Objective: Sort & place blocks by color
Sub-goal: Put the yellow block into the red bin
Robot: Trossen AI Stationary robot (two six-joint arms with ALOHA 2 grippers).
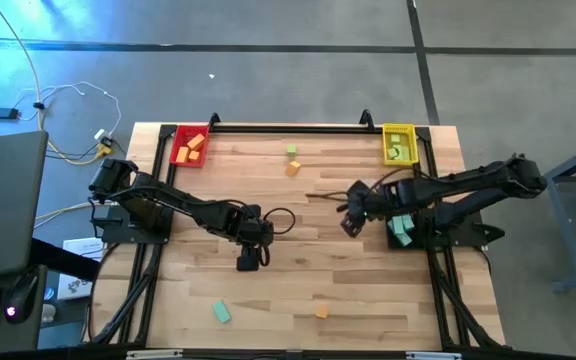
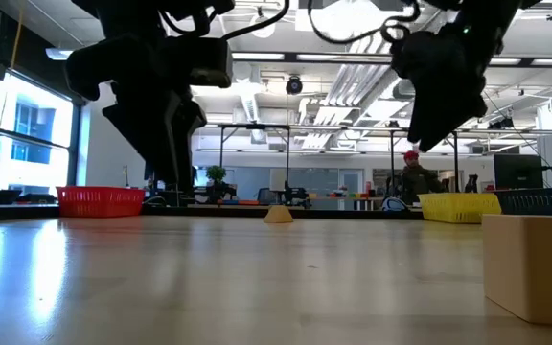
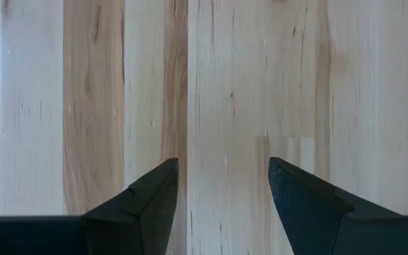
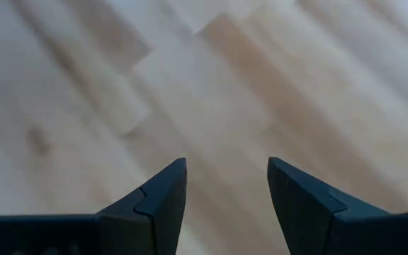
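Observation:
Loose blocks lie on the wooden table: a light green one [image 1: 292, 150] and an orange one [image 1: 293, 168] at the far middle, and a teal one [image 1: 221, 312] and an orange one [image 1: 321, 312] near the front edge. My left gripper [image 1: 248, 262] [image 3: 223, 188] hangs open over bare wood at the table's middle. It has nothing between its fingers. My right gripper [image 1: 350, 222] [image 4: 227, 188] is open too and points down over bare wood right of the middle, touching nothing.
A red tray [image 1: 189, 146] with orange blocks stands at the far left corner. A yellow tray [image 1: 399, 144] with green blocks stands at the far right corner. Teal pieces [image 1: 400, 230] lie by the right arm's base. The front orange block [image 2: 535, 264] fills the low view's right side.

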